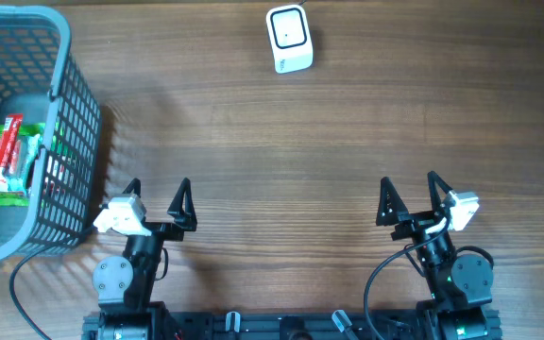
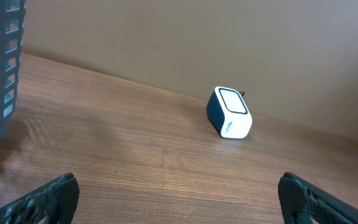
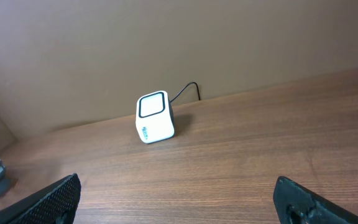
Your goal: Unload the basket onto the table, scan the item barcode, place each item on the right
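Both arms are held raised and retracted, well short of the scanner point(image 1: 289, 38), fingers pointed toward it. Left gripper point(image 1: 158, 189) and right gripper point(image 1: 409, 184) are spread wide, nothing gripped. The item point(image 1: 6, 156), a red-green packet, is seen inside the basket point(image 1: 59, 66), well left of the scanner.
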Motion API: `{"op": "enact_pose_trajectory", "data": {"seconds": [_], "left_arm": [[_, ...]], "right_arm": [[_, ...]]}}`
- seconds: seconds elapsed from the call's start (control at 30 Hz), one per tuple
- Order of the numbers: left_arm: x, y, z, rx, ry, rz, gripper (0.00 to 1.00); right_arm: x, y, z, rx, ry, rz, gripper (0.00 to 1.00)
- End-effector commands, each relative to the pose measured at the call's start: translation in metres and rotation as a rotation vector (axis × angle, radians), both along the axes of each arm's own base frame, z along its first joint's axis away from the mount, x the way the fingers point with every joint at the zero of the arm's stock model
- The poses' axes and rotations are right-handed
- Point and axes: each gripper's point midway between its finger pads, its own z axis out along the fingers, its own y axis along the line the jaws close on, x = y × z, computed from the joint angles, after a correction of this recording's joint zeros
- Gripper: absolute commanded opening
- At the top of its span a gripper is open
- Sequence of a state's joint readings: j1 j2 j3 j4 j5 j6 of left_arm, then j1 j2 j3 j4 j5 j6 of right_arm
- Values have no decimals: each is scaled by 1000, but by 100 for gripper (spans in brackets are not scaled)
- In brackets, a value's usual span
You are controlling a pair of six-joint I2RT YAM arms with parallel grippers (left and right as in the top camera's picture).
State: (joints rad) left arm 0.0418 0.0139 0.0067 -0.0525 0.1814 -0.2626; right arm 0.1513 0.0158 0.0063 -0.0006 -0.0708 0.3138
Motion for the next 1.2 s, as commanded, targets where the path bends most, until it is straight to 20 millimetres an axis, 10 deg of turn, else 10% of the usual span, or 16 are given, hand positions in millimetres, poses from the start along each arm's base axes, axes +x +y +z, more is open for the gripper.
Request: {"op": "enact_pose_trajectory", "data": {"seconds": [0.0,1.17], "left_arm": [[0,0,-1,23,0,-4,100],[0,6,-2,25,2,28,100]], "right_arm": [[0,-1,1,8,-2,-4,100],[0,-1,1,8,-2,-4,100]]}}
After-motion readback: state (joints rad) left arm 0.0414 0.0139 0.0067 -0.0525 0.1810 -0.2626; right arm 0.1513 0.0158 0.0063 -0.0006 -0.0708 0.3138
